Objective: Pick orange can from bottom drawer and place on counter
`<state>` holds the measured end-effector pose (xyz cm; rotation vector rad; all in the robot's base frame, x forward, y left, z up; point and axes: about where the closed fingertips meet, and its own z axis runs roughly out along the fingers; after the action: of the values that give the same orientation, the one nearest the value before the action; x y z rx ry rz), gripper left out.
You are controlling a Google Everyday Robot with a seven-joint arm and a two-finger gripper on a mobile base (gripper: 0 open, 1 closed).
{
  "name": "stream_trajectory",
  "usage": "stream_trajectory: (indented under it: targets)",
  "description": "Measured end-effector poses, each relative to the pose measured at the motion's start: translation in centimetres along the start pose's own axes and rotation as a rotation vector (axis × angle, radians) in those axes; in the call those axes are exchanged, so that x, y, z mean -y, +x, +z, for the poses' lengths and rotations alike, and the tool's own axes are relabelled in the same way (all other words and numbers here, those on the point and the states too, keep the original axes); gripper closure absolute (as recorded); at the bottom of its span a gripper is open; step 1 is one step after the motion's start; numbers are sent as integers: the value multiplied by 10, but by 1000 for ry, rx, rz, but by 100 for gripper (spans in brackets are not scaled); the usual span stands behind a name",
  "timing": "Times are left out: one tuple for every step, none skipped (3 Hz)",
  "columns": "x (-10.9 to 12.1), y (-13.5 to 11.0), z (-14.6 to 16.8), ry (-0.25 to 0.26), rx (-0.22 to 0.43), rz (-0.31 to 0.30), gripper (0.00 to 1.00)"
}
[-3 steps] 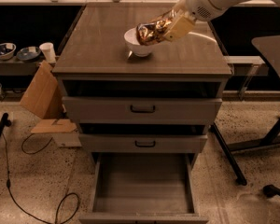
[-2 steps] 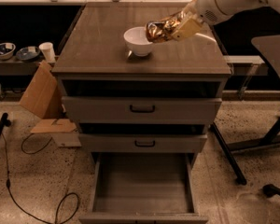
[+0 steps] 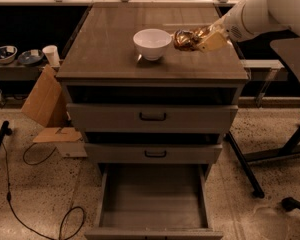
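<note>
Over the right side of the broad grey-brown wood-grain counter (image 3: 105, 54), the pale two-finger gripper (image 3: 196, 39) clenches the small shiny orange-gold can (image 3: 184, 39), seemingly tilted sideways, just right of the white round bowl (image 3: 152, 43). It should lower gently, clear of the bowl, then release.

A: Single camera. High, in front of the grey three-drawer cabinet (image 3: 152, 118), facing it, tilted down. Medium range.
B: Coverage?
A: From the wood-grain grey-brown counter (image 3: 105, 49) down to the open bottom drawer (image 3: 152, 201). The two-finger gripper (image 3: 195, 39) is upper right over the counter, clamping the shiny orange-gold can (image 3: 184, 39).
</note>
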<state>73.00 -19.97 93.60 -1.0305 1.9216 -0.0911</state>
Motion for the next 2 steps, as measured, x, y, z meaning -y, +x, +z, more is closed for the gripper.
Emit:
stream_trajectory:
  targets:
    - [2, 24, 15, 11, -38, 88, 100]
    - [-1, 41, 27, 2, -61, 152, 86]
